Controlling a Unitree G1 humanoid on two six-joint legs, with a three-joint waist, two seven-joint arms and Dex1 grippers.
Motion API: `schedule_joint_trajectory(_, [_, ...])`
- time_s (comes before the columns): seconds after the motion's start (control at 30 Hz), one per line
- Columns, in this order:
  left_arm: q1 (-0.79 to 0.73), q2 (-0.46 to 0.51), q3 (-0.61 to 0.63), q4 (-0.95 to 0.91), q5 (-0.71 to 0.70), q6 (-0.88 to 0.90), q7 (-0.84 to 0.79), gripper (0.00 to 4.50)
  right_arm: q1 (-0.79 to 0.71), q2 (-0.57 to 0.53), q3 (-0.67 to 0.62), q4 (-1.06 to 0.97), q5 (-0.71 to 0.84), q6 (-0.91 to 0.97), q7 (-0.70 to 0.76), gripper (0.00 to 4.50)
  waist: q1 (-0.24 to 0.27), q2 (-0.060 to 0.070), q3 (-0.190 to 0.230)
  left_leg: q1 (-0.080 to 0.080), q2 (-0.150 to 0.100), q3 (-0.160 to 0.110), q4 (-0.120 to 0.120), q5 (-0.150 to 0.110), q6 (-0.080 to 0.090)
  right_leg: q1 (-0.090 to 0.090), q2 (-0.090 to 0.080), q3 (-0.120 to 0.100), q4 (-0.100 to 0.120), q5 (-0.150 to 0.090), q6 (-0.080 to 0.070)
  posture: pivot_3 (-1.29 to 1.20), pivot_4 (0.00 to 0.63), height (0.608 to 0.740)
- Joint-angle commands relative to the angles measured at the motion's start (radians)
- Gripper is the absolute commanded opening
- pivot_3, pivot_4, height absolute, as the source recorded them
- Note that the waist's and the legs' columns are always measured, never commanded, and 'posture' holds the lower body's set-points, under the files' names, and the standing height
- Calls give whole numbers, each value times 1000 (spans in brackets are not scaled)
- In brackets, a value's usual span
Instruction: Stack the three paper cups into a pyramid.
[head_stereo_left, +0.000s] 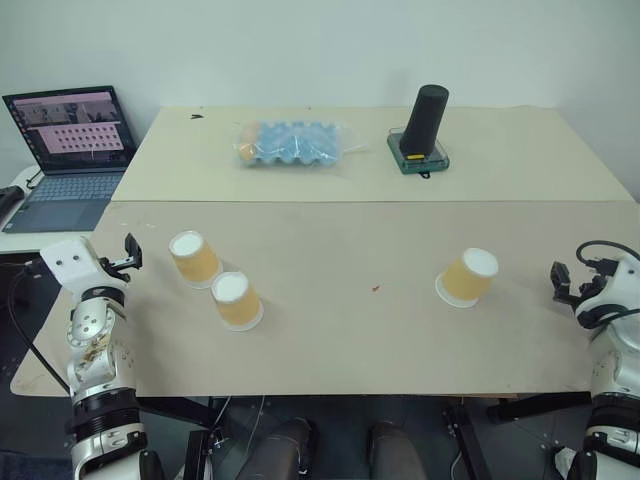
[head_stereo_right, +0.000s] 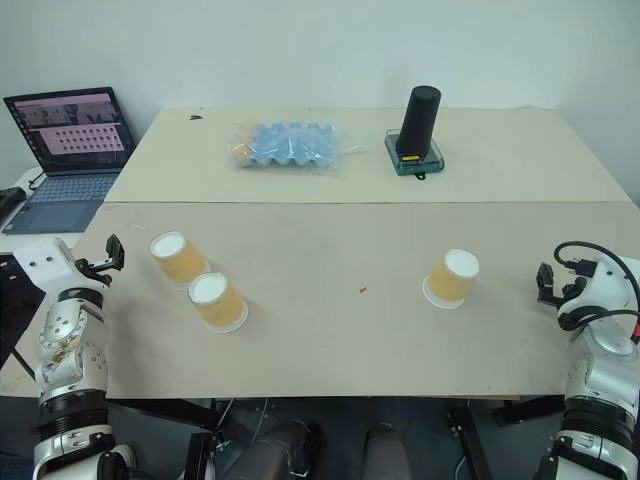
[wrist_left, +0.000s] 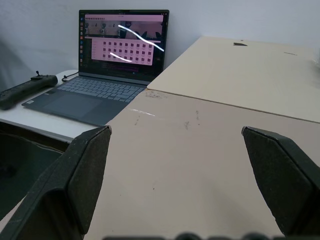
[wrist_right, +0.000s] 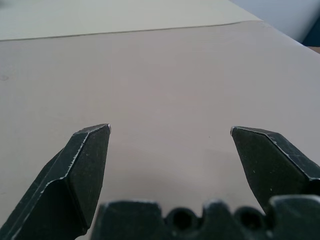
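Three paper cups are seen on the near worktop (head_stereo_left: 330, 330), all standing upside down with the white base uppermost. Two of them are set close together on the robot's left: the first cup (head_stereo_left: 193, 258) lies nearer the left edge, and the second cup (head_stereo_left: 236, 299) is placed just beside it, a little nearer the robot and slightly toward the middle; whether their rims touch cannot be told. The third cup (head_stereo_left: 468, 277) is found well apart from them, on the right half of the worktop. No cup is stacked on another.

The left tool (wrist_left: 175, 137) is held beside the left edge of the worktop, near the first cup but apart from it. Its fingers (wrist_left: 82, 170) are spread wide and nothing is gripped between them. The right tool (wrist_right: 170, 131) is held at the right edge of the worktop, apart from the third cup. Its fingers (wrist_right: 85, 165) are likewise spread wide, with only bare worktop seen between them.

On the far worktop (head_stereo_left: 520, 160) a blue tray in a clear bag (head_stereo_left: 292, 144) is laid, and to its right a tall black cylinder (head_stereo_left: 425, 122) is stood on a small green base (head_stereo_left: 418, 157). An open laptop (head_stereo_left: 70, 150) is placed on a side surface at the far left.
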Motion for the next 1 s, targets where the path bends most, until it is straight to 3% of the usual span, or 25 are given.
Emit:
schedule_joint_trajectory(0.03, [-5, 29, 18, -40, -27, -13, -30, 4458, -4, -11, -14, -19, 0, -38, 0, 4500, 0, 0, 0, 0, 0, 0, 0, 0, 0, 0, 0, 0, 0, 0, 0, 0, 150, 727])
schedule_joint_trajectory(0.17, [8, 86, 11, -116, -143, 76, -196, 4458, -5, -52, -36, -26, 11, -23, 22, 4500, -1, 0, 0, 0, 1, 2, 0, 0, 0, -1, 1, 1, 0, 0, 0, 0, 150, 727])
schedule_joint_trajectory(0.3, [47, 202, -4, -301, -291, 229, -383, 4458, -45, -182, -77, -158, 106, 54, 169, 4500, -5, 5, 3, -1, 1, 7, 0, -1, 2, -2, 1, 5, 0, 1, 0, 0, 150, 727])
schedule_joint_trajectory(0.6, [70, 453, 62, -570, -648, 563, -584, 4458, -52, -337, -80, -664, 579, 416, 532, 4500, -20, 7, 4, 1, 8, 10, -1, -4, 0, -2, 8, 8, -1, 2, 1, 0, 150, 727])
schedule_joint_trajectory(0.77, [129, 416, 45, -706, -735, 640, -491, 4458, 44, -366, 7, -970, 796, 531, 709, 4500, -20, 8, 4, 1, 9, 11, -2, -5, 0, -3, 8, 9, -2, 1, 1, 0, 150, 727])
schedule_joint_trajectory(0.9, [282, 384, 64, -818, -815, 693, -464, 4458, 68, -370, 134, -1038, 748, 525, 760, 4500, -19, 6, 5, 1, 10, 13, -2, -6, 1, -2, 8, 10, -7, 3, -1, 0, 150, 727])
schedule_joint_trajectory(1.0, [480, 384, 64, -887, -748, 682, -510, 4458, 23, -332, 230, -1018, 700, 503, 755, 4500, -21, 6, 5, 3, 10, 18, -2, -8, 3, -2, 7, 12, -11, 4, 0, 0, 150, 727])
